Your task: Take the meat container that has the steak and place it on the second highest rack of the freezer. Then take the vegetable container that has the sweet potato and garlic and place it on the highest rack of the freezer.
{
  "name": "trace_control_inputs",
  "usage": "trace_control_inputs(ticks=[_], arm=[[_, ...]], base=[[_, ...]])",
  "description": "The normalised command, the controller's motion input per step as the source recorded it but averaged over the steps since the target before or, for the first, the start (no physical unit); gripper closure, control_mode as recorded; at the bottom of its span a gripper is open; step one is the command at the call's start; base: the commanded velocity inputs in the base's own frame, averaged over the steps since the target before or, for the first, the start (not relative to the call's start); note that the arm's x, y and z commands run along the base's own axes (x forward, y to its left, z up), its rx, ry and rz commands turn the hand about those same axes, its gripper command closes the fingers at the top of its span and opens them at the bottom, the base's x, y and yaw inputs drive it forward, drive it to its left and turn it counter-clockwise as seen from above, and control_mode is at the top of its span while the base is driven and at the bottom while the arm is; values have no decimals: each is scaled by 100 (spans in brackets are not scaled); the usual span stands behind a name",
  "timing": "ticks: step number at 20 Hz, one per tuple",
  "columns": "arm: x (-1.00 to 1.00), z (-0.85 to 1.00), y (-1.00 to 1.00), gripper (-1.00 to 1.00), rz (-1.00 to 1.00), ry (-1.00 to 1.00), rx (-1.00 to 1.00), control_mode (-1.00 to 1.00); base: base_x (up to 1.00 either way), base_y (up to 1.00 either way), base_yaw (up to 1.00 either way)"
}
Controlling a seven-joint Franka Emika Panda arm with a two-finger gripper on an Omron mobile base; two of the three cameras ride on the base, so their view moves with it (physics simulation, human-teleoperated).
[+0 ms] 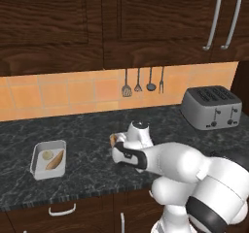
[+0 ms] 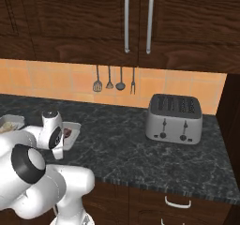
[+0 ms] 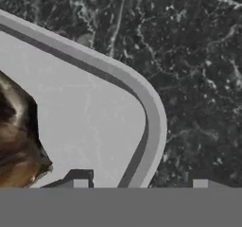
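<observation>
Neither container has reached the freezer, so by the look of things the whole task is ahead: both trays sit on the dark marbled stone countertop (image 1: 87, 130), and the arm is only at the first pick-up. The shallow grey rounded-corner meat tray (image 3: 94, 108) lies directly under the white arm's two-finger gripper (image 3: 139, 183); in the hand view one dark fingertip stands inside the tray and the other outside on the counter, so the tray's rim wall at about 5 o'clock of that view runs between them. The fingers are spread apart, straddling the rim without pressing it that I can see, and nothing is held. The dark red-brown steak chunk with tan edges (image 3: 16, 141) lies at 9 o'clock of the hand view, on the tray floor, well inside the rim. In the right base view the tray (image 2: 71, 131) peeks out just beside the wrist, its long axis running from about 7 to 1 o'clock. The second grey tray (image 1: 48, 159) rests well apart at the 9 o'clock side of the left base view, long axis near 6 to 12; in it the tan-orange sweet potato (image 1: 55, 160) points toward 1 o'clock, and the pale garlic bulb (image 1: 47, 155) sits just beside it.
</observation>
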Motion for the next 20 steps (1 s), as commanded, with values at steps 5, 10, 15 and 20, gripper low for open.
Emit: trace_control_inputs(ticks=[5,10,15,20], arm=[[-15,-3,-21,100,-9,3,0,-100],[-37,21,-45,100,-3,0,0,-100],[-20,79,-57,100,4,0,4,-100],[-29,100,-32,100,28,-3,6,-100]], base=[[0,0,0],[0,0,0],[0,0,0],[0,0,0]])
